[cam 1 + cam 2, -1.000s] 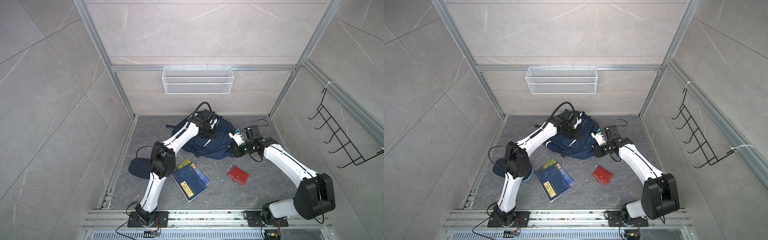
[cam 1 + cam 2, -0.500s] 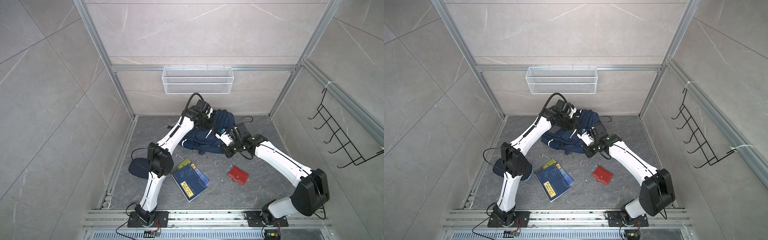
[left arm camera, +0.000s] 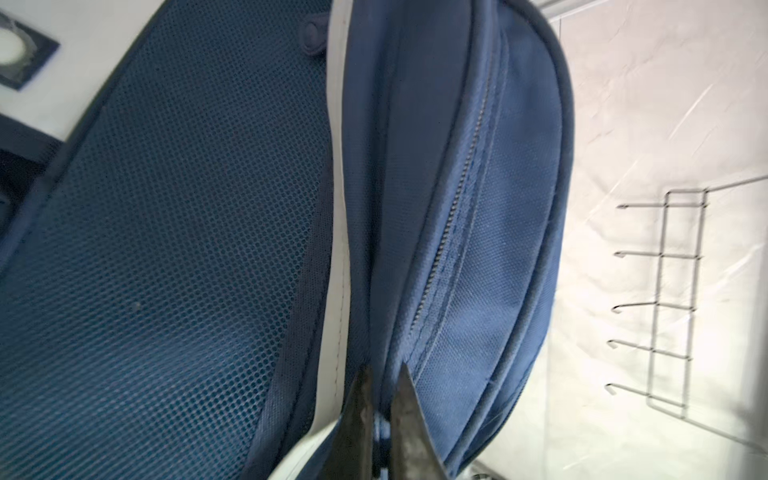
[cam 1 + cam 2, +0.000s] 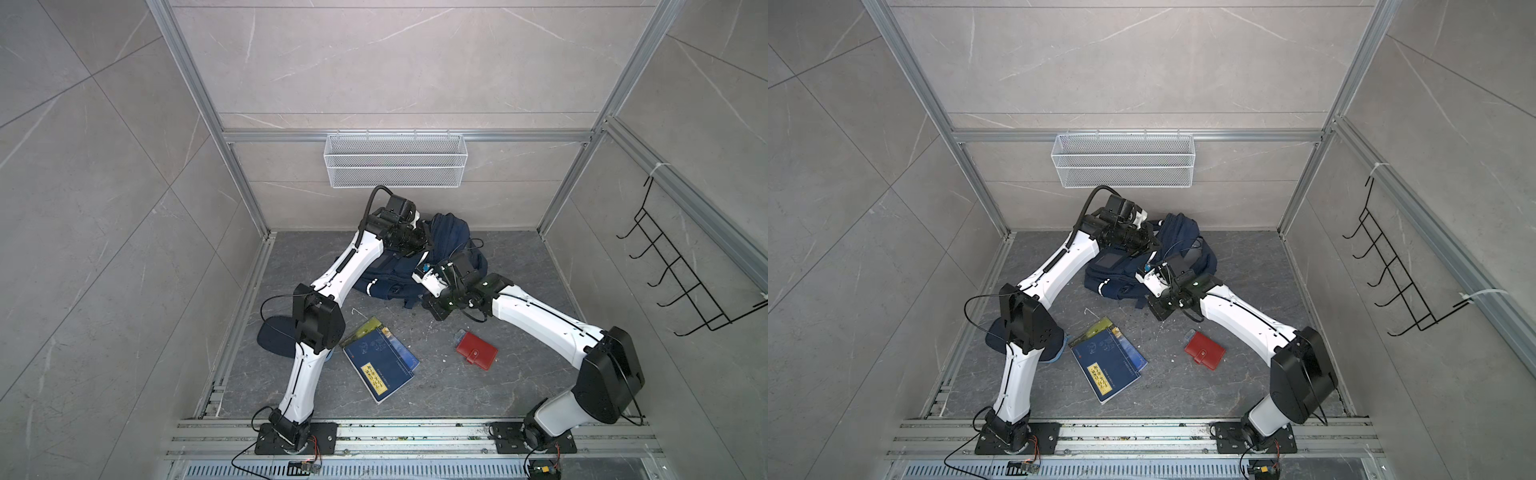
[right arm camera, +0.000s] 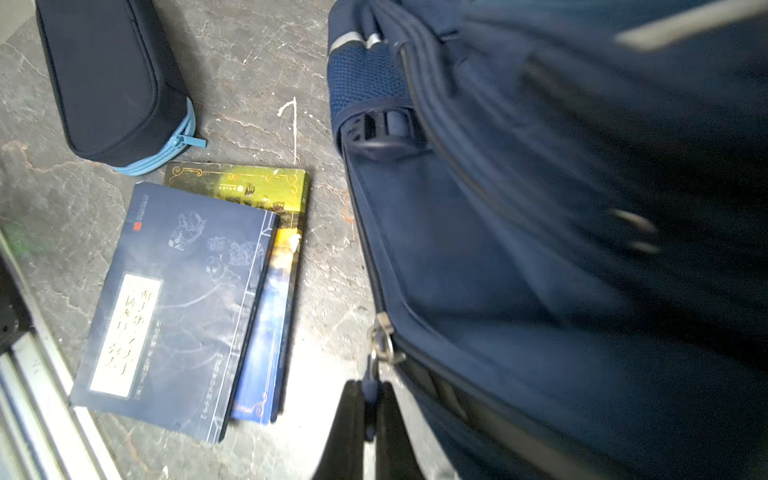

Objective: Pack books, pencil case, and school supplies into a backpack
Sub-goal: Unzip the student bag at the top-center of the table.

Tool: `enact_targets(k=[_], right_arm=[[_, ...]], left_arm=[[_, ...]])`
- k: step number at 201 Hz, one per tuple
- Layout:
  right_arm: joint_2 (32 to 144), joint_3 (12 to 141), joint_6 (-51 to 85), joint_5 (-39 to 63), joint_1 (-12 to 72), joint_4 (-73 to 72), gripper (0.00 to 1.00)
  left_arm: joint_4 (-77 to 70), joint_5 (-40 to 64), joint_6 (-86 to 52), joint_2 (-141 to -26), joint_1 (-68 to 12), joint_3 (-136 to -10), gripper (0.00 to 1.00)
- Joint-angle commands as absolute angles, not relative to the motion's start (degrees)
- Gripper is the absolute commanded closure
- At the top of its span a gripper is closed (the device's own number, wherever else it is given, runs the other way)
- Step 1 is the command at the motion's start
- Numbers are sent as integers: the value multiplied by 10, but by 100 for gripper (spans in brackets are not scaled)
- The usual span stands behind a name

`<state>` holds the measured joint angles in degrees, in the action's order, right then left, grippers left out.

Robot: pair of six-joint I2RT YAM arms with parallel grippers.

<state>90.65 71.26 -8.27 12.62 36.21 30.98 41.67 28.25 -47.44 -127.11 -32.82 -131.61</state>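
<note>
The left gripper is clenched on a fold of the backpack. Its tips pinch the navy fabric beside a closed zip, next to a white stripe and a mesh panel. In both top views this gripper sits at the bag's far end, where the top part stands raised near the back wall.

The right gripper is clamped tight on a dark tab hanging from a metal ring at the bag's edge. This is probably a zip pull, though the bag is blurred in that wrist view.

The backpack lies at the back of the floor, between the two arms. Nearer the front lie the books, the navy one askew on top of the yellow-green one. The pencil case is just beside them, partly hidden behind the left arm. The red case lies apart on the right, with a tiny clear piece at its far corner.
</note>
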Motion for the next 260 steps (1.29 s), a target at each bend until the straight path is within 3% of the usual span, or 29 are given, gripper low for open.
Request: enact_targets(k=[1, 112, 130, 156, 187, 225, 260], right_arm=[[933, 726, -63, 156, 391, 285, 100], [1011, 693, 39, 224, 395, 97, 99], [1012, 707, 26, 223, 392, 127, 89], [968, 709, 19, 224, 375, 166, 66], [905, 690, 22, 230, 355, 234, 45], [843, 650, 76, 258, 326, 280, 34], [844, 660, 86, 250, 323, 352, 33]], left_arm=[[247, 308, -547, -1244, -321, -1346, 100], [172, 310, -641, -1249, -304, -1302, 100], [187, 305, -619, -1251, -303, -1298, 100], [189, 296, -585, -1256, -297, -1266, 100], [175, 298, -555, -1273, -293, -1244, 100], [182, 297, -518, -1301, -286, -1245, 100], [189, 308, -475, -1267, -275, -1195, 57]])
